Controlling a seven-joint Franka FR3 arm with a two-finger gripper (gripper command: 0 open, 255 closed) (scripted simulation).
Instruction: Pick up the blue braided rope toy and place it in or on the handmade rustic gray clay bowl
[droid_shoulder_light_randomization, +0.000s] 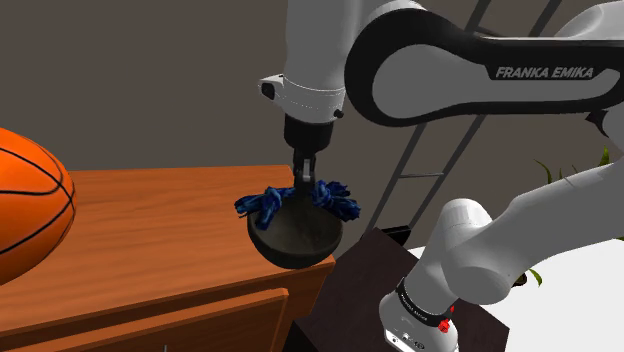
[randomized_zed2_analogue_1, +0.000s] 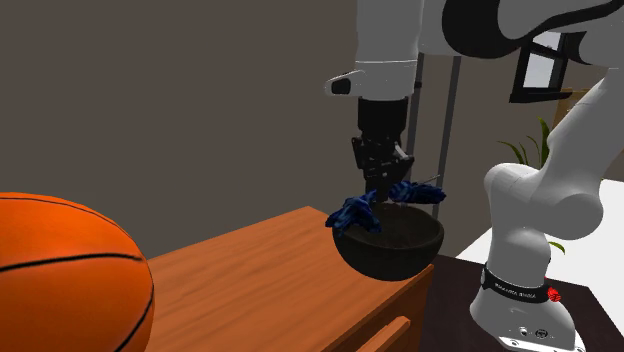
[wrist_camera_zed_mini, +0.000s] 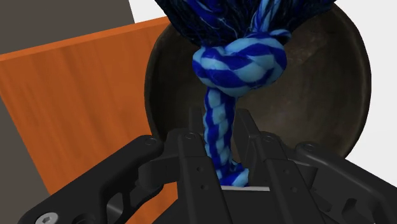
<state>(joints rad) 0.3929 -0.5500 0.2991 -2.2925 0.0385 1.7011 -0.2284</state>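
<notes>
shoulder view: the gripper (droid_shoulder_light_randomization: 303, 172) points straight down over the dark bowl (droid_shoulder_light_randomization: 295, 242) at the corner of the wooden table (droid_shoulder_light_randomization: 150, 220), with the blue rope toy (droid_shoulder_light_randomization: 337, 198) across the bowl's mouth, frayed ends out on both sides, and an orange basketball (droid_shoulder_light_randomization: 25, 200) well apart at this view's left. second exterior view: the rope toy sits at rim level under the gripper. wrist view: the fingers (wrist_camera_zed_mini: 191, 149) are closed narrow on the braided shaft below the knot, with the bowl's inside behind.

My arm (droid_shoulder_light_randomization: 310, 50): white shells, dark joints.
I read FRANKA EMIKA lettering (droid_shoulder_light_randomization: 543, 72) on a dark band, red marks (droid_shoulder_light_randomization: 447, 311) near the base, an all-black gripper (wrist_camera_zed_mini: 221, 130).
</notes>
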